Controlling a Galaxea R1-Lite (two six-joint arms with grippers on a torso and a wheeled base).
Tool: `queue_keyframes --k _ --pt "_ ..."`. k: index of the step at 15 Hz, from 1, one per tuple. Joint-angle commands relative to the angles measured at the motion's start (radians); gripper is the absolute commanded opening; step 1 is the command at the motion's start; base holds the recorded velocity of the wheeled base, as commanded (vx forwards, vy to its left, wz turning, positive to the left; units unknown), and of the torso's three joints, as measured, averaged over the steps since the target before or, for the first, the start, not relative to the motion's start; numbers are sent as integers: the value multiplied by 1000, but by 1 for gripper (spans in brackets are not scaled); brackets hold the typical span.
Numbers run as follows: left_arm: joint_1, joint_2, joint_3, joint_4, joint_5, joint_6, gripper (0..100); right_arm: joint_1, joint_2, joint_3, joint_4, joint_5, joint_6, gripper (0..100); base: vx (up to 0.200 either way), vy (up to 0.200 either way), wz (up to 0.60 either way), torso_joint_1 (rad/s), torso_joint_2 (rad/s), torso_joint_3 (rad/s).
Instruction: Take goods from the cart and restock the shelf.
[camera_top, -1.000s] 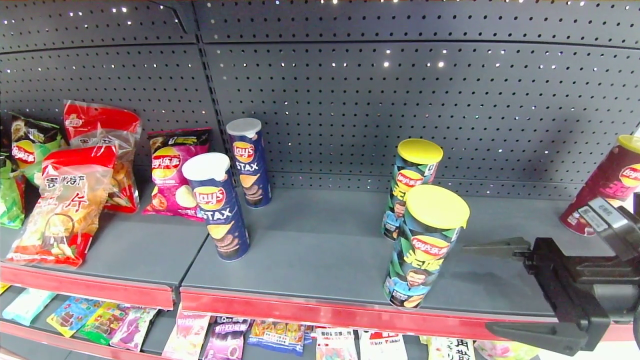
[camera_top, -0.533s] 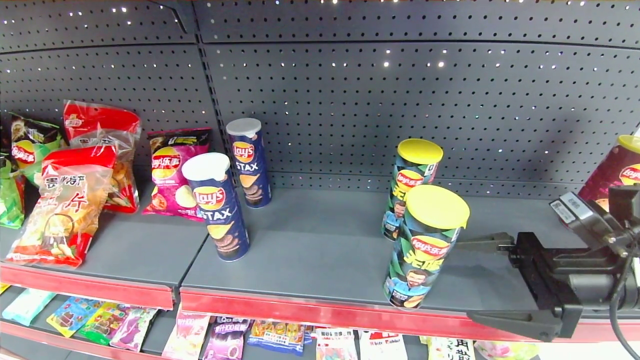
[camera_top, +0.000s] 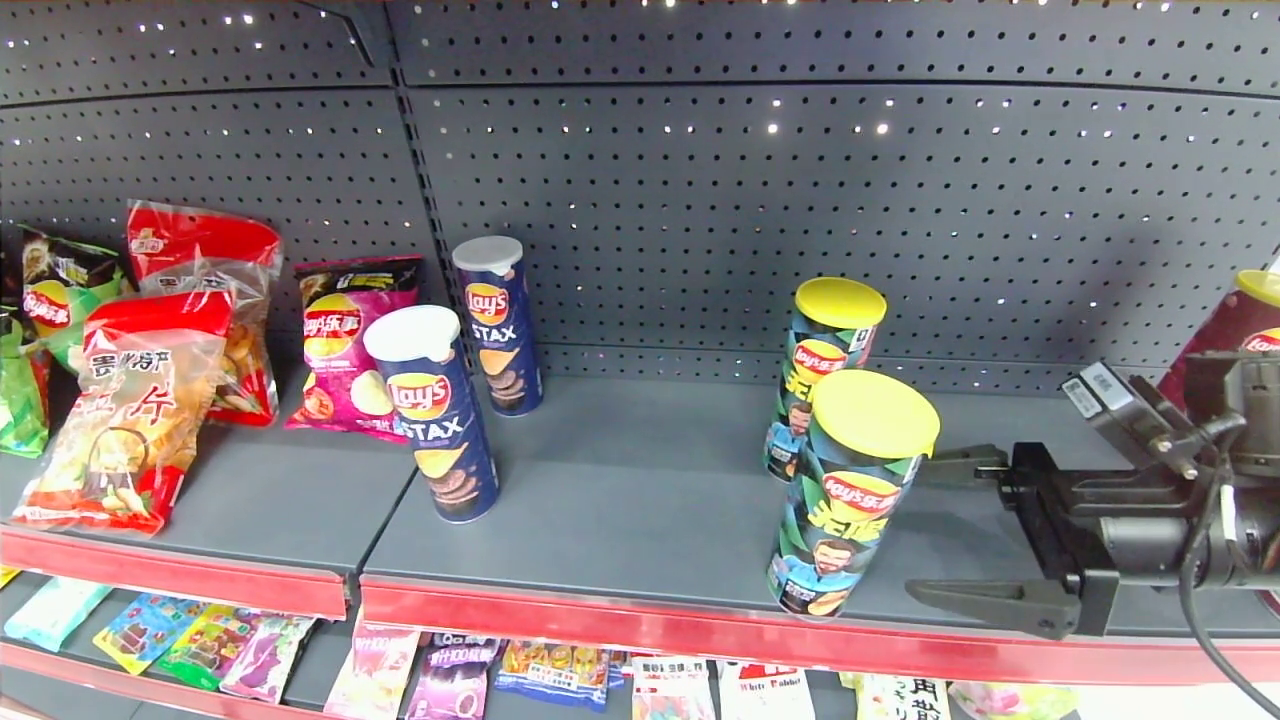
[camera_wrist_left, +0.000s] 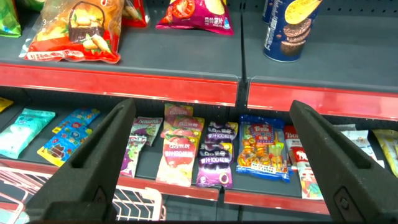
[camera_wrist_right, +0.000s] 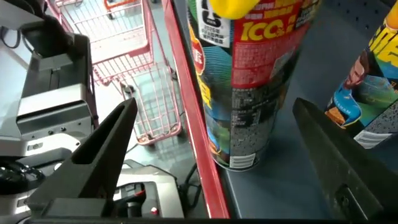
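Currently the front yellow-lid can (camera_top: 855, 490) is stood upright at the shelf (camera_top: 640, 500) front edge. R gripper (camera_top: 918, 530) is held just beside it on its right, spread wide w/ nothing gripped; contact can't be told. A 2nd yellow-lid can (camera_top: 825, 360) is stood directly behind it, and 2 blue cans (camera_top: 435, 415) well to its left. L gripper (camera_wrist_left: 211, 104) is held lower than that can, also spread wide and empty, facing the snack packs (camera_wrist_left: 214, 155) one level down.

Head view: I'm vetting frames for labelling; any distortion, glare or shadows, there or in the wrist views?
Head view: the red shelf edge and pegboard seams bow like a wide-angle lens; light specks show through pegboard holes; a shadow falls on its right. Left wrist view: even light, no strong glare. Right wrist view: the pale floor is brightest.
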Motion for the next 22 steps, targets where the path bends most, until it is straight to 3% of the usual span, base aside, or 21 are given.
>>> queue_keyframes --k 1,10,13,22 --pt "1 1 0 1 0 0 100 2 17 -9 1 0 -2 100 0 0 0 0 0 0" --pt "1 1 0 -1 0 0 100 62 57 -79 1 -7 8 100 0 0 0 0 0 0" --pt "1 1 0 -1 0 0 100 108 72 -88 -1 -62 8 100 0 0 0 0 0 0" --pt "1 1 0 -1 0 0 100 136 103 -136 -2 -146 60 100 0 0 0 0 0 0"
